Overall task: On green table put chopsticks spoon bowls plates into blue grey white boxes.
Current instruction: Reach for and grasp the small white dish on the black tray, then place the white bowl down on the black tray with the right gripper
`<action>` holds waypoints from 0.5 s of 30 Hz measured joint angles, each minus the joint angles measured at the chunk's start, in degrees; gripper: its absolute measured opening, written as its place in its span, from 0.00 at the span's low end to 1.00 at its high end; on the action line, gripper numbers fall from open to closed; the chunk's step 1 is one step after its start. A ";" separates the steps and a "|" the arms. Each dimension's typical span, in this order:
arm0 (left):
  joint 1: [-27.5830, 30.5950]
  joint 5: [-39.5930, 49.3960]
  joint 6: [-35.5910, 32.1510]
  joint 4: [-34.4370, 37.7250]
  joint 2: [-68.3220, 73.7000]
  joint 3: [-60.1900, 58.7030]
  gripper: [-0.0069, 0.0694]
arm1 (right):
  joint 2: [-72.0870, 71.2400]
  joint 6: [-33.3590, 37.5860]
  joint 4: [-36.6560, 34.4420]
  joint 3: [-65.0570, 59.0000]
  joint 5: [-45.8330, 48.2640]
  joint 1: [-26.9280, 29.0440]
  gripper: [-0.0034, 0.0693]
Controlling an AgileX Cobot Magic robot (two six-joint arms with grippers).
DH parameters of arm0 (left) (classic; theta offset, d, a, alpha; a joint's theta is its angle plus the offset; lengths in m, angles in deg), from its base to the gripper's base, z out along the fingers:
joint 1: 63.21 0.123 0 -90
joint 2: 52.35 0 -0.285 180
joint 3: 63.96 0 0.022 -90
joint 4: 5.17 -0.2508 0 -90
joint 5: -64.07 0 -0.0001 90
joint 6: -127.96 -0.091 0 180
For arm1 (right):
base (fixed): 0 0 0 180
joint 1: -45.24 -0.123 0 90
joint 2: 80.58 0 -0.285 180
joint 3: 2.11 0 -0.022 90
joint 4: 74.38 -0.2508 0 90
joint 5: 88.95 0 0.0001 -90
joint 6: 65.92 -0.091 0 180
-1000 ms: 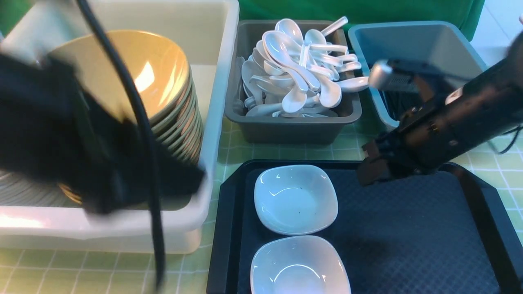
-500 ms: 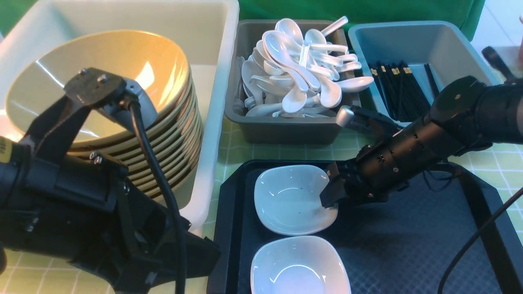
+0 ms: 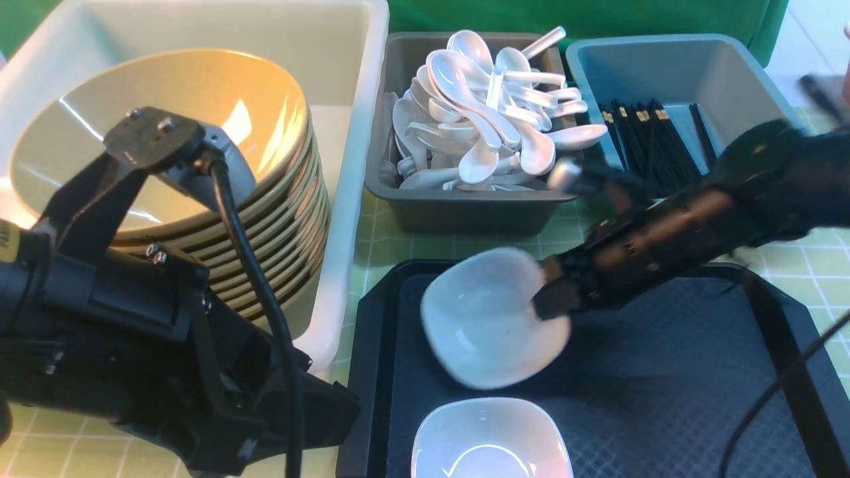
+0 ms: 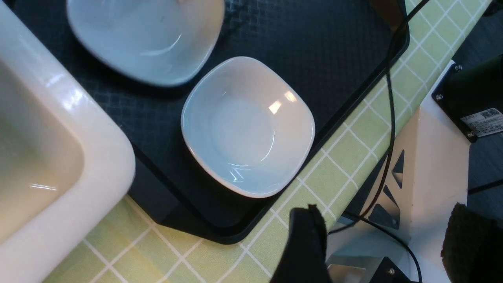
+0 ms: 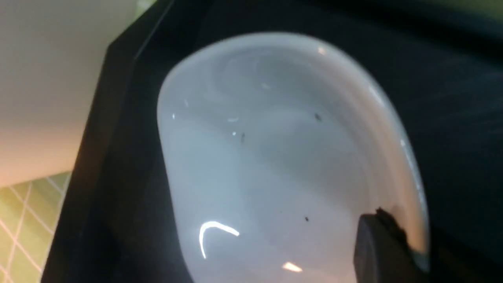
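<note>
My right gripper (image 3: 551, 302) is shut on the right rim of a white plate (image 3: 488, 318), which is raised and tilted above the black tray (image 3: 664, 398). In the right wrist view one finger (image 5: 381, 247) presses inside the plate (image 5: 275, 157). A second plate (image 3: 491, 441) (image 4: 247, 125) lies flat on the tray's near side. My left gripper (image 4: 387, 239) is open and empty over the green table (image 4: 334, 157), off the tray's near corner. Tan bowls (image 3: 166, 133) are stacked in the white box (image 3: 345, 166). Spoons (image 3: 491, 113) fill the grey box (image 3: 465, 212), and chopsticks (image 3: 651, 146) lie in the blue box (image 3: 664, 60).
The left arm's black body and cable (image 3: 252, 265) cover the front of the white box. The right arm reaches across the tray's back right. A white machine base (image 4: 432, 165) stands past the table's front edge.
My right gripper reached the far plate, closed on its rim, then lifted and tilted it. The left arm swung down from the white box to the tray's near corner, then stayed still.
</note>
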 joint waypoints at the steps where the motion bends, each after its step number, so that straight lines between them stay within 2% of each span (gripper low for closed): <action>1: 0.00 0.00 0.00 0.00 0.00 0.00 0.63 | -2.25 -0.13 1.85 -1.24 0.50 1.92 0.11; 9: 0.00 -0.35 0.04 0.07 0.00 0.00 0.63 | -21.82 -0.59 9.73 -15.84 5.84 14.15 0.11; 15: 0.00 -3.37 0.17 1.06 0.00 0.00 0.63 | -30.32 -3.73 11.17 -29.14 1.19 16.50 0.11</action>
